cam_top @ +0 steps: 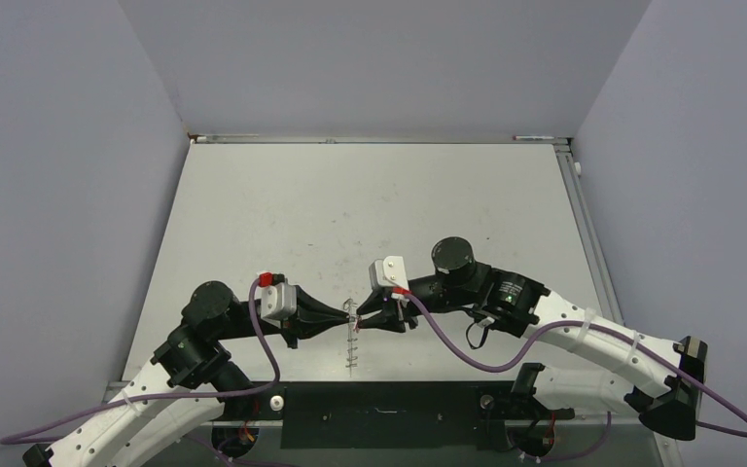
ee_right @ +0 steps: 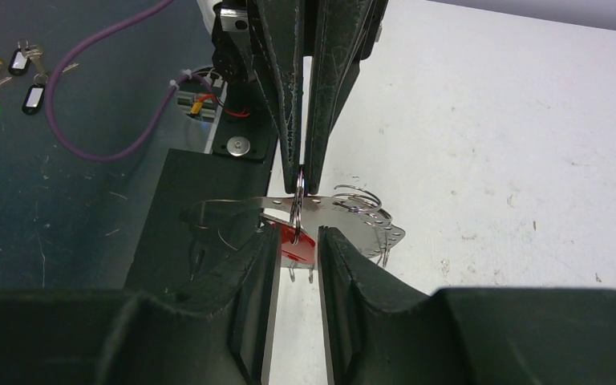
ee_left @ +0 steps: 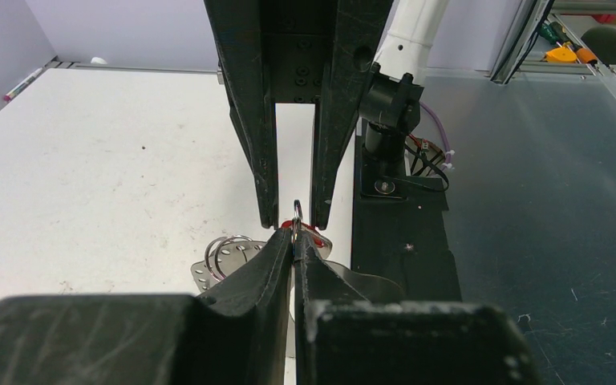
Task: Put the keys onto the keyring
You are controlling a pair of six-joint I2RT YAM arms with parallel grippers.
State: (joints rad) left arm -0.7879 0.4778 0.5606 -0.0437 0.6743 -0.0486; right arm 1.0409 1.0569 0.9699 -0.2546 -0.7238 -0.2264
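Both grippers meet above the near middle of the table. My left gripper (cam_top: pixel 348 313) (ee_left: pixel 297 234) is shut on a small silvery loop (ee_right: pixel 299 191) of the keyring (ee_right: pixel 373 228). The keyring's thin hoop and holed metal tabs (ee_left: pixel 223 258) spread below and behind the fingers. It hangs down toward the table (cam_top: pixel 352 348). The key's red head (ee_right: pixel 301 243) sits at that loop, between the fingers of my right gripper (ee_right: pixel 298 237) (cam_top: pixel 361 318). It lies against one finger, with a gap to the other. The key's blade is hidden.
Several tagged keys (ee_right: pixel 4 68) lie on the dark floor beside the table. A purple cable (ee_right: pixel 112 120) loops near the arm base. A marker (cam_top: pixel 535 138) lies at the table's far edge. The black base plate (cam_top: pixel 379 413) runs along the near edge.
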